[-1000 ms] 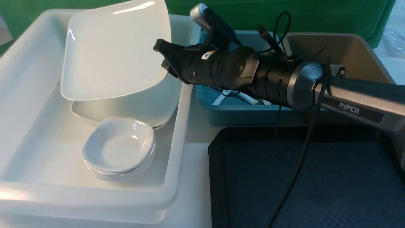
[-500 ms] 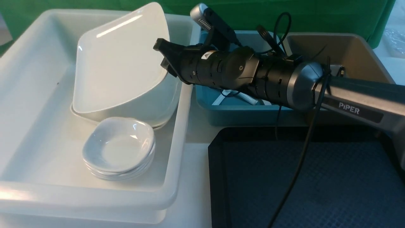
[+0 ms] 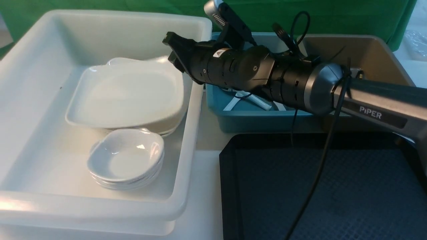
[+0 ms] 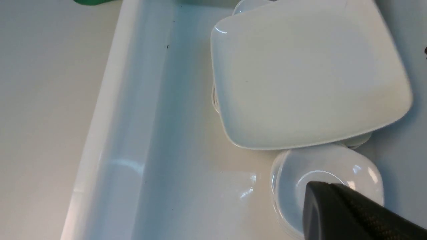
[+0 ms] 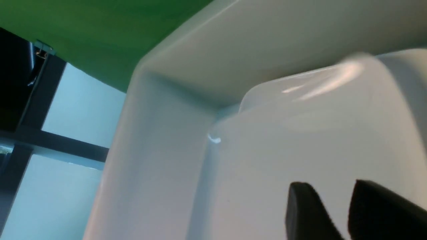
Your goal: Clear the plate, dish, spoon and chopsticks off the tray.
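Observation:
The white plate [image 3: 126,96] lies flat on a stack of like plates inside the white tub [image 3: 100,13]; it also shows in the left wrist view [image 4: 307,76]. My right gripper [image 3: 171,48] hovers just above the plate's right edge, open, with nothing between its fingers [image 5: 328,186]. A stack of small white dishes [image 3: 126,160] sits in front of the plates. My left gripper [image 4: 320,186] is out of the front view, shut and holding nothing. The black tray [image 3: 350,200] is at the front right, and only my cable crosses it. The chopsticks are out of view. I cannot make out the spoon.
A blue tub [image 3: 247,120] behind the tray holds white handle-like pieces [image 3: 258,101], mostly hidden by my right arm. A brown tub [image 3: 367,56] stands to its right. A green backdrop closes the far side.
The plate was tilted up in my right gripper; it has dropped flat onto the plate stack. The right gripper has opened, let it go and lifted slightly.

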`<state>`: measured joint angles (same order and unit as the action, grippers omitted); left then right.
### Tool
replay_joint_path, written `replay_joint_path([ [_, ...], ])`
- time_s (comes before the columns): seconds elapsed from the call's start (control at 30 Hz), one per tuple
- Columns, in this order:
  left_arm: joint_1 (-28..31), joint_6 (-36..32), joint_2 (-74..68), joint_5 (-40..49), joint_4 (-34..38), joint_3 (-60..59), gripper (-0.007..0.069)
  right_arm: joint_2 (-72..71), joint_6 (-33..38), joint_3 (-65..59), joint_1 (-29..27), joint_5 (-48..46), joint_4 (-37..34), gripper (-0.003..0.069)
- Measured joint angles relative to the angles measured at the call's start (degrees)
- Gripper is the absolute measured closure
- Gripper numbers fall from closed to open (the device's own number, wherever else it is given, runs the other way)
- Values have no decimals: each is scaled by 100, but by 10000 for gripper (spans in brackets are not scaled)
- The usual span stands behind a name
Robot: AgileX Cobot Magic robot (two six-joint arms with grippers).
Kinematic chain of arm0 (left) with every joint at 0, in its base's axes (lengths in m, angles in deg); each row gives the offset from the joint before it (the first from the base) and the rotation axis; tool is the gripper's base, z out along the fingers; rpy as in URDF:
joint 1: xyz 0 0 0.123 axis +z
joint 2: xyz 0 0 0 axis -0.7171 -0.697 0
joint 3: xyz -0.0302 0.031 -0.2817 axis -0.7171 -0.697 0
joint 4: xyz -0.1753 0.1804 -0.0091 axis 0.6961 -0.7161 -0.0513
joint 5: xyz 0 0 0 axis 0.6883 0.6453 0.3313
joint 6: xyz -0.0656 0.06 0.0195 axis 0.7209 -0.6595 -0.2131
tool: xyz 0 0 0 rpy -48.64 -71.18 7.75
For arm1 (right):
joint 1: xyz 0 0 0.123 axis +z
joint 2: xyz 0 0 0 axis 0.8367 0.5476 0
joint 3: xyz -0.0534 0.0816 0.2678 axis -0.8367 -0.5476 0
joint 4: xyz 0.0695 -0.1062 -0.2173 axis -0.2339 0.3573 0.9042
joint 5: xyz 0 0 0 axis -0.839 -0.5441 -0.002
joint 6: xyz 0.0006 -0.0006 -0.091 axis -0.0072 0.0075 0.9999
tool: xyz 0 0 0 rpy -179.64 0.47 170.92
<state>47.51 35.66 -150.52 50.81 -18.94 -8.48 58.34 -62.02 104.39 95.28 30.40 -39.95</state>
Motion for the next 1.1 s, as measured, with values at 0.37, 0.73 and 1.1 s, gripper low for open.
replay_joint_path([
  [0.37, 0, -24, -46, 131, 0, 0, 622, -528, 1464, 0, -190, -778, 68, 477],
  [0.73, 0, -556, -274, 18, 712, 0, 622, -3075, 2771, 0, -1834, -3699, 1548, 633],
  [1.1, 0, -988, -274, -203, 1523, 0, 622, -6178, 2685, -252, -2694, -4757, 2574, 635],
])
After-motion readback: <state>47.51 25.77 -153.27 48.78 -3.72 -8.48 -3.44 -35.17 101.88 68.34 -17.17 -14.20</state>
